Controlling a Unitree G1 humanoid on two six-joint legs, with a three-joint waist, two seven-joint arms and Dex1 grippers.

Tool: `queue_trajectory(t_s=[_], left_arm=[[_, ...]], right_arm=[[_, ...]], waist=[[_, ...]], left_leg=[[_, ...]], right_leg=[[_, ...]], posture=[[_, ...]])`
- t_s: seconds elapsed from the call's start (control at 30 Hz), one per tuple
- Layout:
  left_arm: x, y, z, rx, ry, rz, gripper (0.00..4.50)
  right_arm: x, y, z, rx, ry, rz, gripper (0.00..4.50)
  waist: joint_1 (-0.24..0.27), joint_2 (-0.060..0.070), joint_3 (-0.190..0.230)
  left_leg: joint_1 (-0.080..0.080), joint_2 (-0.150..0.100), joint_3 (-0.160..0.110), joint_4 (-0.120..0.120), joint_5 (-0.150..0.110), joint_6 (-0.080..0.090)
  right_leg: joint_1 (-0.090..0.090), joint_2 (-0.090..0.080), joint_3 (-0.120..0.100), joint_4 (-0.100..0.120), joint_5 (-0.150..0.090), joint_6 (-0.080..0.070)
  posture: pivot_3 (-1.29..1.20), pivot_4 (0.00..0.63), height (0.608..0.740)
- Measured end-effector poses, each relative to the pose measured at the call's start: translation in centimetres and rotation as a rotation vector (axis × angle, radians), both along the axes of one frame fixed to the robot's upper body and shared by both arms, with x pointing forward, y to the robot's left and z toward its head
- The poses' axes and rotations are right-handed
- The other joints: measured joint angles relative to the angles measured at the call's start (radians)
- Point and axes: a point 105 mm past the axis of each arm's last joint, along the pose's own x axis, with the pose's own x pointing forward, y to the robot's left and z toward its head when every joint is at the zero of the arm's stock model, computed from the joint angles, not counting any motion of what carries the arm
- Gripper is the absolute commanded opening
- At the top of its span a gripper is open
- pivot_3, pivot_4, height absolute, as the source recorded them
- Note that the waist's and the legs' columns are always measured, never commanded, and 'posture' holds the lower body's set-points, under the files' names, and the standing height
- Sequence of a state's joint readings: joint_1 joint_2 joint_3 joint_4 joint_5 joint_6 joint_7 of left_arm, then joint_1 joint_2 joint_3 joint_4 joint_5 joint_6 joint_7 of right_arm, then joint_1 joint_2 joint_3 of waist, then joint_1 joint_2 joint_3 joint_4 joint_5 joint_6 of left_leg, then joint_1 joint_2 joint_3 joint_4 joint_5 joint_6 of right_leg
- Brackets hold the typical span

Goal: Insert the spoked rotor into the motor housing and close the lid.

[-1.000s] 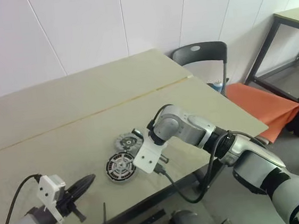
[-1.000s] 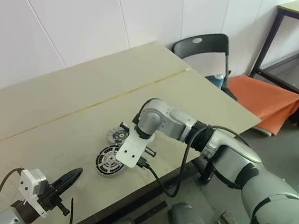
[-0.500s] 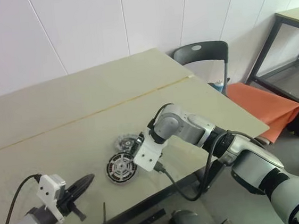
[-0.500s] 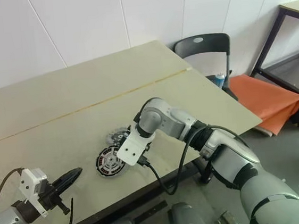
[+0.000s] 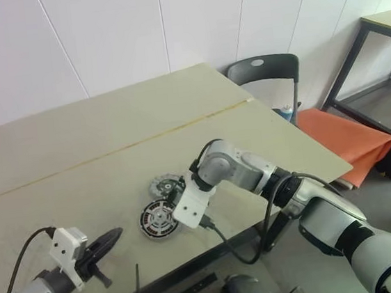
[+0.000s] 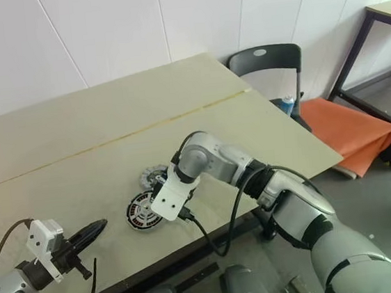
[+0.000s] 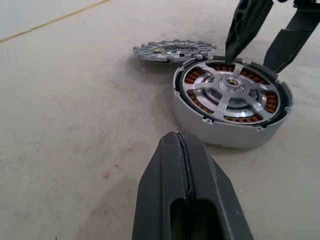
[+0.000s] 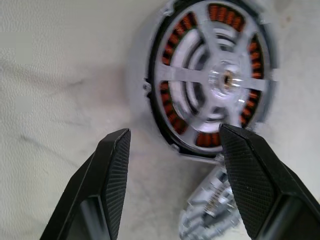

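The rotor (image 7: pixel 231 90) sits inside the housing (image 7: pixel 227 127) on the table (image 5: pixel 77 152). The lid (image 7: pixel 174 51), seemingly a flat toothed disc, lies just beside it. The right gripper (image 8: pixel 172 145) hovers at the edge of the housing, fingers apart, empty. The left gripper (image 7: pixel 185 150) waits nearby, fingers together.

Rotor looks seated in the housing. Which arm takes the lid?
Right. Its right gripper hangs open at the edge of the motor housing, with the lid lying flat just beside it. The left gripper is shut and sits farther off along the table.
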State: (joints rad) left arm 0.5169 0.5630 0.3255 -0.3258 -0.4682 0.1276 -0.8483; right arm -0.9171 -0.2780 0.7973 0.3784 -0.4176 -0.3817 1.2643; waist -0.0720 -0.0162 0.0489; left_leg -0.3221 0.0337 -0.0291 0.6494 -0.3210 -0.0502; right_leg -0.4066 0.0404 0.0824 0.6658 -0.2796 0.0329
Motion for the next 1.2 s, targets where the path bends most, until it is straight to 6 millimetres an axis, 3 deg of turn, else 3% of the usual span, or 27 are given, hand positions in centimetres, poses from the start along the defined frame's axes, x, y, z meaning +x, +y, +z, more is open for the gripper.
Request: queue_trajectory(t_s=[0.13,0.17,0.23,0.4,0.5,0.9,1.2], left_arm=[[0.0,0.0,-0.1,0.002,0.001,0.000,0.00],[0.0,0.0,-0.1,0.003,0.002,0.000,0.00],[0.0,0.0,-0.1,0.005,0.002,0.000,0.00],[0.0,0.0,-0.2,0.011,0.005,-0.003,0.00],[0.2,-0.2,-0.3,0.012,0.006,-0.010,0.00],[0.1,-0.3,-1.1,0.003,0.018,-0.004,0.00],[0.2,-0.4,-1.3,-0.002,0.013,0.005,0.00]], right_arm=[[-0.1,0.0,-0.3,-0.002,-0.003,0.004,2.95],[-0.1,0.0,-0.3,-0.002,-0.005,0.005,2.77],[-0.1,0.0,-0.3,-0.001,-0.006,0.006,2.36],[0.0,-0.1,0.1,0.004,-0.015,0.009,0.72],[-0.3,0.1,0.0,0.004,-0.012,0.021,0.12],[-0.3,0.3,-0.1,-0.001,0.027,-0.030,0.12],[-0.7,-0.1,0.1,-0.053,0.162,-0.157,0.12]], waist=[[0.000,0.000,0.000],[0.000,0.000,0.000],[0.000,0.000,0.000],[-0.002,0.000,0.000],[-0.005,0.000,0.000],[-0.001,0.000,0.000],[0.002,-0.001,-0.001]], left_leg=[[0.000,0.000,0.000,0.000,0.000,0.000],[0.000,0.000,0.000,0.000,0.000,0.000],[0.000,0.000,0.000,0.000,0.000,0.000],[0.002,0.000,0.000,0.000,0.000,0.000],[0.002,0.001,0.000,0.000,0.000,0.000],[0.002,0.000,0.000,0.000,0.000,0.000],[0.000,0.000,-0.001,0.000,0.000,0.000]], right_leg=[[0.000,0.000,0.000,0.000,0.000,0.000],[0.000,0.000,0.000,0.000,0.000,0.000],[0.000,0.000,0.000,0.000,0.000,0.000],[0.001,0.000,0.000,0.000,0.000,0.000],[0.002,0.001,0.000,0.001,0.000,0.000],[0.001,0.001,0.000,0.001,0.000,0.000],[0.000,-0.003,0.000,0.000,0.000,0.000]], posture=[[0.00,0.000,0.740],[0.00,0.000,0.740],[0.00,0.000,0.740],[0.00,0.000,0.740],[0.00,0.000,0.740],[0.00,0.000,0.740],[0.00,0.000,0.740]])
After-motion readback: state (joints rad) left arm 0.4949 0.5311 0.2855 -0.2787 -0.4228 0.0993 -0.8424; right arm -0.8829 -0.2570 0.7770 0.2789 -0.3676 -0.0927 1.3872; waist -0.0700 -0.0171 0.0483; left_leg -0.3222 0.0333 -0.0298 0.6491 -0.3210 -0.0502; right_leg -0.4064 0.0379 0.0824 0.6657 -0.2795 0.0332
